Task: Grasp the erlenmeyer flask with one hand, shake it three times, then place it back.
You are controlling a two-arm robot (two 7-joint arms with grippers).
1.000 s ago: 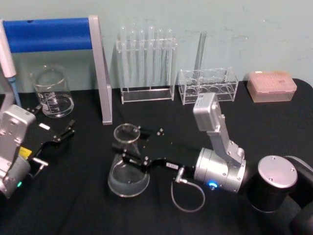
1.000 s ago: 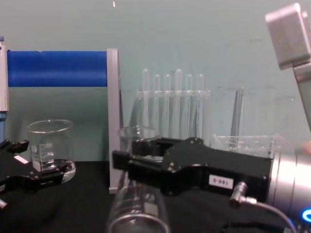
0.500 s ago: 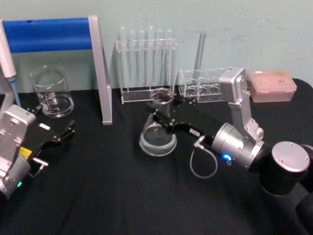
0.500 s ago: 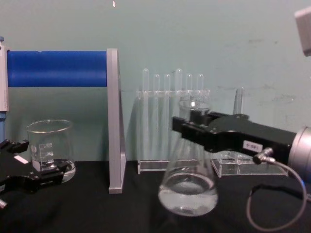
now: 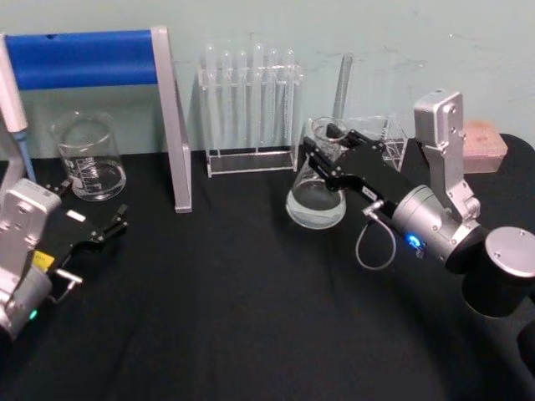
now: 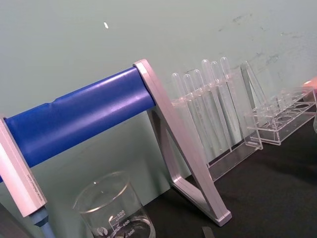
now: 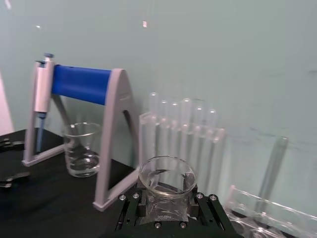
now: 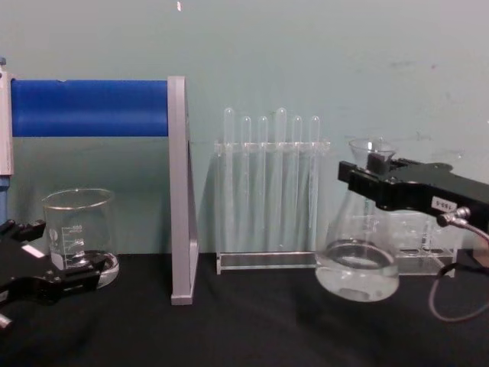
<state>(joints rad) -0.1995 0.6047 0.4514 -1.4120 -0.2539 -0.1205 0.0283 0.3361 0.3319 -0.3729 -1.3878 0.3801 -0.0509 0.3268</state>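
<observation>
Open black tabletop (image 5: 251,317) spans the front; blue stand (image 5: 84,58), beaker (image 5: 88,159) and test-tube rack (image 5: 249,113) crowd the back wall.

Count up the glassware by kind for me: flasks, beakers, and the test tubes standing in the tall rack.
erlenmeyer flask: 1
beaker: 1
test tubes in the tall rack: 6
Total: 8

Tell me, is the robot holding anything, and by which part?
Yes: the right gripper grips the erlenmeyer flask by its narrow neck, below the lip. The left gripper holds nothing.
</observation>
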